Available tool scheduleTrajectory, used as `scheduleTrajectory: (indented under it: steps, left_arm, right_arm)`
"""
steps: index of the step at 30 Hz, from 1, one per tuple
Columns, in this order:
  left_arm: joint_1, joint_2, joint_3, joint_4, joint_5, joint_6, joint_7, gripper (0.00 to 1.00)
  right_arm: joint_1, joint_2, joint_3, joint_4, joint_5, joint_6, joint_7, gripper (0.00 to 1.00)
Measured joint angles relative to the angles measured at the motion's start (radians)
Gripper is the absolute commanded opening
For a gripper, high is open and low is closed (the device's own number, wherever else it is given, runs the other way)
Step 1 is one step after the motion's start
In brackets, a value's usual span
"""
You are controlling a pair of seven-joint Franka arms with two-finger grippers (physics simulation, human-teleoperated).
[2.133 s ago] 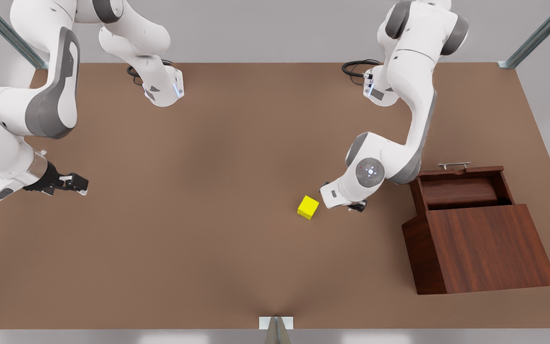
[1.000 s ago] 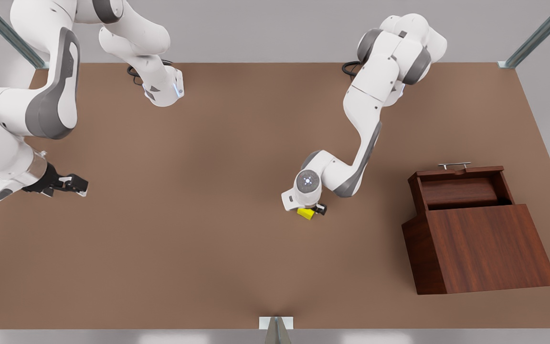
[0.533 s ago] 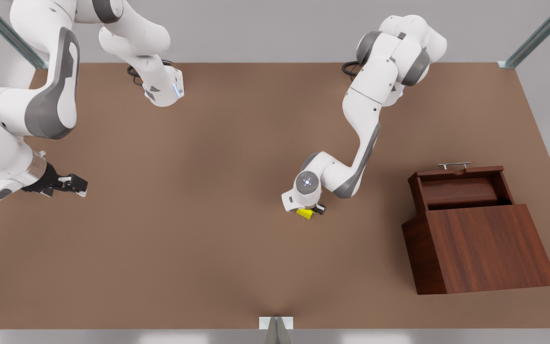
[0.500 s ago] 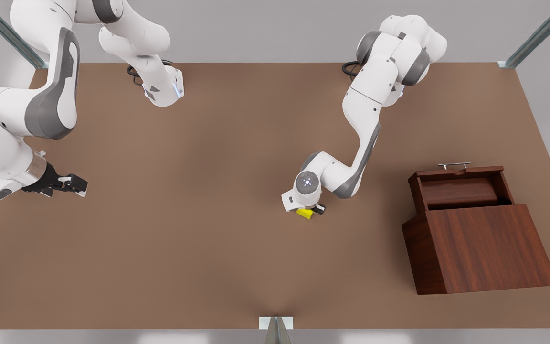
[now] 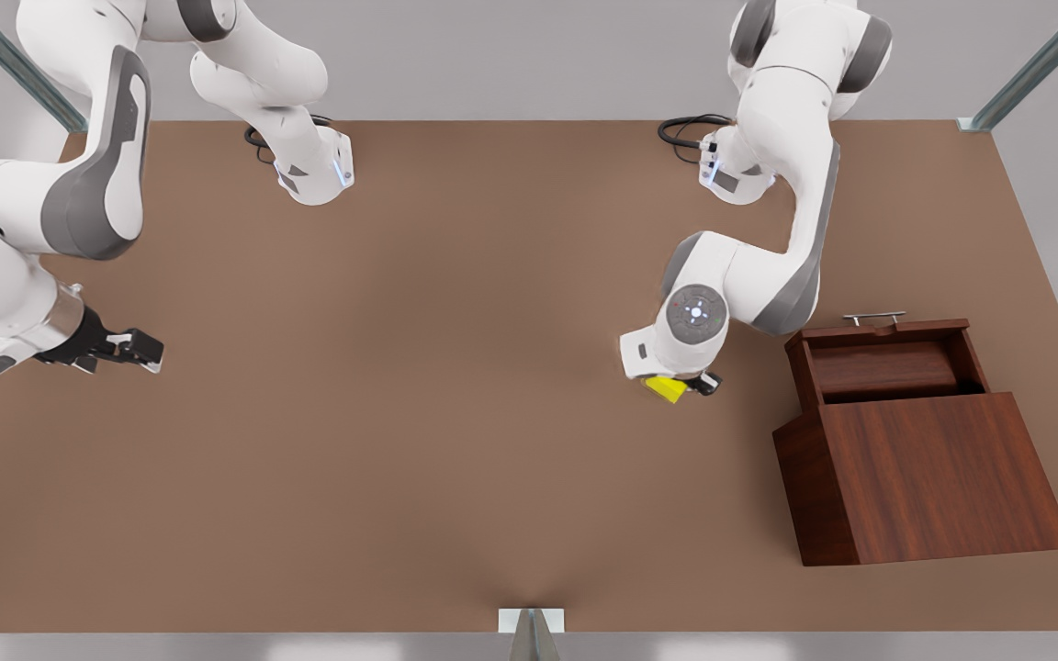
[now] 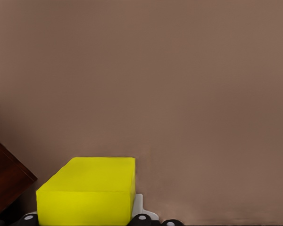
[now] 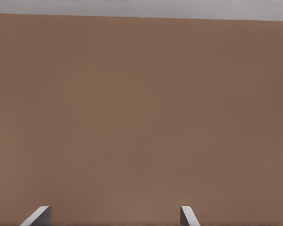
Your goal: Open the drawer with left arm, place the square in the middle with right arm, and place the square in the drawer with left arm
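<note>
1. Matte brown tabletop (image 5: pixel 419 441) fills the front view, backed by a pale grey wall; slanted metal struts stand at the two far corners.
2. Cabinet (image 5: pixel 942 477) — dark reddish-brown wood grain with a sloped top — sits at the front view's right. Its drawer (image 5: pixel 878 367) is pulled out toward the far edge of the table, the interior exposed, with a thin silver bar handle (image 5: pixel 873 318) on its far face.
3. Left arm (image 5: pixel 768 211) rises from a base at the far edge, on the front view's right, and bends down over the table. Its left gripper (image 5: pixel 676 386) is above the tabletop, a gap to the left of the cabinet's far-left corner as the front view shows it, short of the drawer.
4. Square (image 5: pixel 667 389) — a bright yellow cube — is pinched in the left gripper. In the front view only a yellow wedge shows below the white wrist. In the left wrist view the square (image 6: pixel 87 190) sits close to the camera with brown tabletop beyond it, and a corner of the cabinet (image 6: pixel 7 181) shows at the frame's edge.
5. Right arm (image 5: pixel 42 202) waits at the front view's left, well apart from the square and the cabinet. Its right gripper (image 5: pixel 139 350) is held out roughly level over the table with its fingertips (image 7: pixel 37 216) spread, and only bare tabletop appears in the right wrist view.
</note>
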Motion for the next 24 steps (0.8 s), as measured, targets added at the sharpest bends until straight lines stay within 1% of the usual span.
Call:
scheduleTrajectory:
  steps: [2, 6, 9, 12, 14, 15, 16, 17, 18, 22, 24]
  left_arm:
    - [-0.001, -0.076, 0.091, -0.101, -0.014, 0.014, 0.180, 0.69]
    - [-0.006, -0.211, 0.290, -0.350, -0.032, 0.124, 0.489, 0.69]
    - [-0.003, -0.215, 0.416, -0.382, -0.037, 0.129, 0.687, 0.69]
    - [-0.007, -0.203, 0.504, -0.405, -0.040, 0.155, 0.829, 0.69]
    - [-0.005, -0.195, 0.538, -0.413, -0.041, 0.157, 0.886, 0.69]
    - [-0.005, -0.182, 0.551, -0.413, -0.041, 0.166, 0.911, 0.74]
    - [-0.006, -0.171, 0.553, -0.413, -0.040, 0.167, 0.915, 0.76]
    - [-0.005, -0.159, 0.553, -0.413, -0.039, 0.167, 0.914, 0.93]
    - [-0.005, -0.147, 0.553, -0.412, -0.039, 0.167, 0.913, 1.00]
    - [-0.005, -0.146, 0.554, -0.411, -0.039, 0.161, 0.913, 1.00]
    - [-0.002, -0.174, 0.572, -0.398, -0.040, 0.132, 0.874, 1.00]
  right_arm:
    - [0.000, 0.000, 0.000, 0.000, 0.000, 0.000, 0.000, 1.00]
    - [0.000, 0.002, 0.000, 0.000, 0.000, 0.000, 0.000, 1.00]
    - [-0.001, 0.002, -0.002, 0.000, 0.005, 0.005, 0.000, 1.00]
    - [-0.003, 0.000, -0.008, 0.000, 0.006, 0.003, 0.000, 1.00]
    - [-0.003, 0.002, -0.008, 0.001, 0.008, 0.003, 0.000, 1.00]
    - [-0.003, 0.001, -0.009, 0.010, 0.008, 0.002, 0.000, 1.00]
    - [-0.004, 0.003, -0.009, 0.012, 0.009, 0.002, 0.000, 1.00]
    - [-0.004, 0.002, -0.011, 0.012, 0.009, 0.003, 0.000, 1.00]
    - [-0.003, 0.003, -0.012, 0.014, 0.009, 0.002, 0.000, 1.00]
    - [-0.003, 0.002, -0.017, 0.014, 0.009, 0.000, 0.000, 1.00]
    - [-0.006, 0.001, -0.018, 0.015, 0.009, 0.000, 0.000, 1.00]
